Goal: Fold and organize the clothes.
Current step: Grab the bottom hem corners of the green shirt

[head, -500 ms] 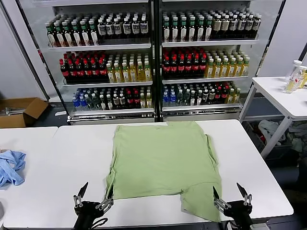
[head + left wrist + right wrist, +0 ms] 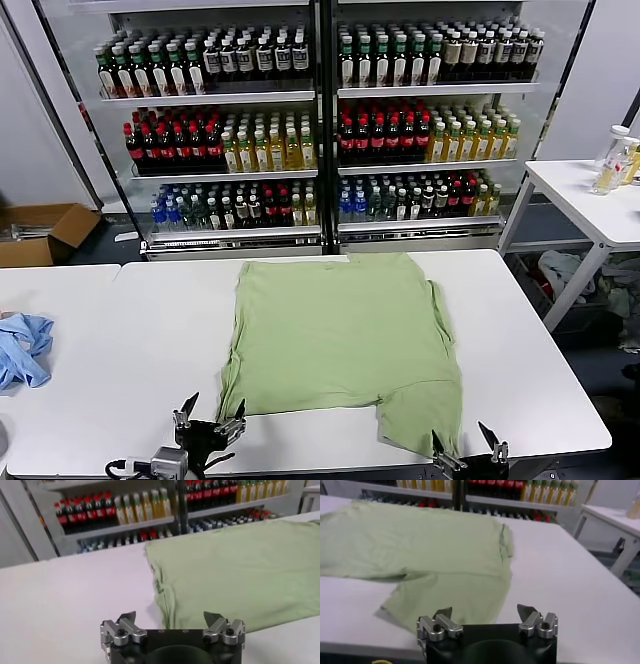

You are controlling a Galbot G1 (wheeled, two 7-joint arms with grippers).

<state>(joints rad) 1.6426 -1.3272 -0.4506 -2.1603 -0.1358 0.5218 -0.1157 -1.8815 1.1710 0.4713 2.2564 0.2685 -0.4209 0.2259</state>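
On the white table (image 2: 520, 330), the polo shirt (image 2: 340, 340) lies lengthwise left-to-right, apparently plain-side up.

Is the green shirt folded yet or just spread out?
Mostly spread flat: the green shirt lies back-up on the table, only its side edges tucked; one near corner hangs lower.

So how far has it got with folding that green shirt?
Barely begun. The green shirt lies spread flat on the white table, back side up, with only its left edge doubled over. Both claws, left and right, are open and empty at the near edge. All main folds remain.
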